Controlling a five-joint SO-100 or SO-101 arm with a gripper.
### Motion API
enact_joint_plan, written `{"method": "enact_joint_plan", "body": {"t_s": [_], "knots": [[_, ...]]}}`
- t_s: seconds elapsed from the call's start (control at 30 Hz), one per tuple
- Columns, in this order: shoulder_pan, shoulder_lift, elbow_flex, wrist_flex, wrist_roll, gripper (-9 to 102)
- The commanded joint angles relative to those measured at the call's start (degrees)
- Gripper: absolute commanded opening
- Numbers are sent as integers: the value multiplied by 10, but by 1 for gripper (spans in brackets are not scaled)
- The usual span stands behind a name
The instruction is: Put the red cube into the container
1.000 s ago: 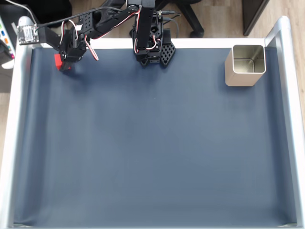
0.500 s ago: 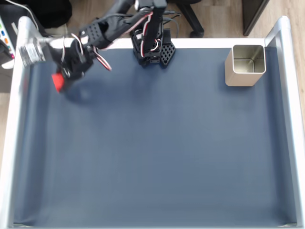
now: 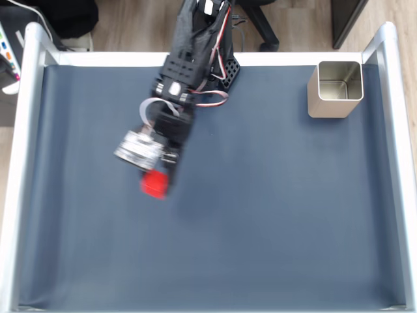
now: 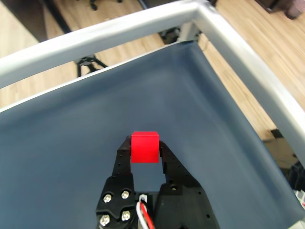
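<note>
Standing beside the table, I saw the gripper [image 4: 144, 149] clamped on the red cube [image 4: 144, 147], one finger pressed to each side, with the block carried clear of the dark blue mat [image 3: 260, 215]. In the fixed view the arm [image 3: 186, 65] reached out from its base at the far edge, blurred, with the cube [image 3: 155, 184] over the middle-left part of the mat. The container [image 3: 337, 89] stood empty by the far right corner, well apart from the cube. By my reckoning the pick-up was done; what remained was carrying the cube across, getting it above the tin's mouth and letting go.
</note>
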State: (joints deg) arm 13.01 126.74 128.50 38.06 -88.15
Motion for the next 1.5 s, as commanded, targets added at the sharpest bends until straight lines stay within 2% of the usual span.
{"method": "enact_joint_plan", "body": {"t_s": [0.0,0.47,0.7,1.07,1.47], "knots": [[-86,27,-59,44,-1,0],[-475,-27,-233,249,44,0],[-632,-94,-326,320,74,0],[-802,-130,-361,365,97,0],[-914,-146,-375,390,129,0]]}}
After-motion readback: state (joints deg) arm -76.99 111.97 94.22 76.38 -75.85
